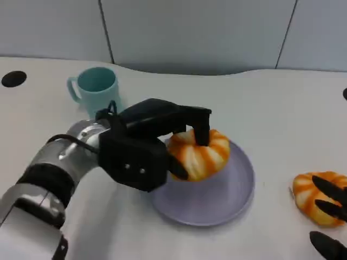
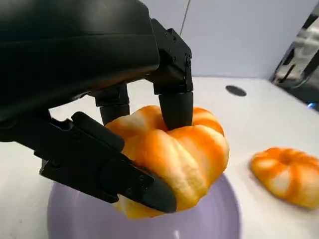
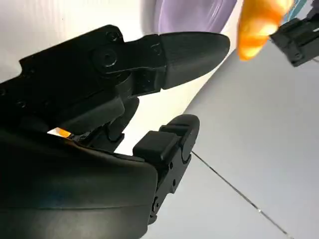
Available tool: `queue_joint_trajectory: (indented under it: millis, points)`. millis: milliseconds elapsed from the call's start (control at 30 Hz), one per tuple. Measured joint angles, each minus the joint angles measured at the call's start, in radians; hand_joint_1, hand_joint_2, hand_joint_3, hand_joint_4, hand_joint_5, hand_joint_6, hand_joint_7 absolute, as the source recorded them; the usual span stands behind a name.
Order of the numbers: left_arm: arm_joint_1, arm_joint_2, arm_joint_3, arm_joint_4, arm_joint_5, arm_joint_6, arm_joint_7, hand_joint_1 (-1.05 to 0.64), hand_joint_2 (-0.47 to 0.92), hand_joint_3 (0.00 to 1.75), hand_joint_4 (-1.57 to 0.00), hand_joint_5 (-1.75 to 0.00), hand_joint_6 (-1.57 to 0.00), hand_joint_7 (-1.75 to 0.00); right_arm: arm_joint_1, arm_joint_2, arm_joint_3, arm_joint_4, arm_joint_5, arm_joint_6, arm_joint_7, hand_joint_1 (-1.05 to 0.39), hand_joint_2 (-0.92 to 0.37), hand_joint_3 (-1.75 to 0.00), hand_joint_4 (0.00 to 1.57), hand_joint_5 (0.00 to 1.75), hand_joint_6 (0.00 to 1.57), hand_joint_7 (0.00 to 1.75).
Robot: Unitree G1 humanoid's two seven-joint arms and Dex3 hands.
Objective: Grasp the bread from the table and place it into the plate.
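The bread is gripped between the closed fingers of the left hand, just above the plate. It should be lowered gently before the fingers are opened.

No readable text, labels, brand names, numbers or signs appear on anything in these views.

Glossy lilac plate, matt black plastic robot hand, smooth white table.
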Motion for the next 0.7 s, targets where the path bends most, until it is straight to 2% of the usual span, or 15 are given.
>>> queue_joint_trajectory:
  millis: [200, 333, 400, 467, 533, 567, 700]
  points:
    - [-0.04, -0.028, -0.066, 0.047, 0.098, 0.058, 0.084, -0.19, 0.86, 0.13, -0.78, -1.75, -0.54, -1.75, 0.006, 0.007, 0.011, -0.02, -0.002, 0.014, 0.0, -0.37, -0.92, -0.33, 0.85, 0.0, 0.64, 0.0]
    - [-0.056, -0.036, -0.083, 0.078, 0.113, 0.073, 0.08, -0.22, 0.86, 0.13, -0.73, -1.75, -0.49, -1.75, 0.009, 0.009, 0.013, -0.022, -0.002, 0.017, 0.0, -0.37, -0.92, -0.33, 0.85, 0.0, 0.64, 0.0]
    - [-0.063, -0.04, -0.083, 0.088, 0.11, 0.081, 0.052, -0.39, 0.9, 0.05, -0.41, -1.41, -0.43, -1.14, 0.009, 0.009, 0.014, -0.023, -0.002, 0.02, 0.0, -0.37, -0.92, -0.33, 0.85, 0.0, 0.64, 0.0]
    - [-0.077, -0.04, -0.089, 0.108, 0.109, 0.082, -0.032, -0.46, 0.91, 0.01, -0.29, -1.0, -0.49, -0.58, 0.01, 0.01, 0.018, -0.026, -0.003, 0.025, 0.0, -0.36, -0.92, -0.33, 0.84, 0.0, 0.64, 0.0]
    - [-0.088, -0.039, -0.098, 0.114, 0.109, 0.081, -0.09, -0.5, 0.91, 0.0, -0.26, -0.72, -0.51, -0.28, 0.012, 0.01, 0.02, -0.027, -0.003, 0.026, 0.0, -0.36, -0.92, -0.34, 0.84, 0.0, 0.64, 0.0]
    - [-0.093, -0.039, -0.098, 0.115, 0.109, 0.08, -0.105, -0.53, 0.91, 0.0, -0.21, -0.56, -0.48, -0.14, 0.012, 0.01, 0.021, -0.027, -0.003, 0.026, 0.0, -0.36, -0.92, -0.34, 0.83, 0.0, 0.64, 0.0]
    - [-0.098, -0.036, -0.102, 0.115, 0.11, 0.074, -0.136, -0.57, 0.9, 0.0, -0.16, -0.42, -0.43, -0.03, 0.012, 0.01, 0.024, -0.028, -0.002, 0.027, 0.0, -0.36, -0.92, -0.34, 0.83, 0.0, 0.64, 0.0]
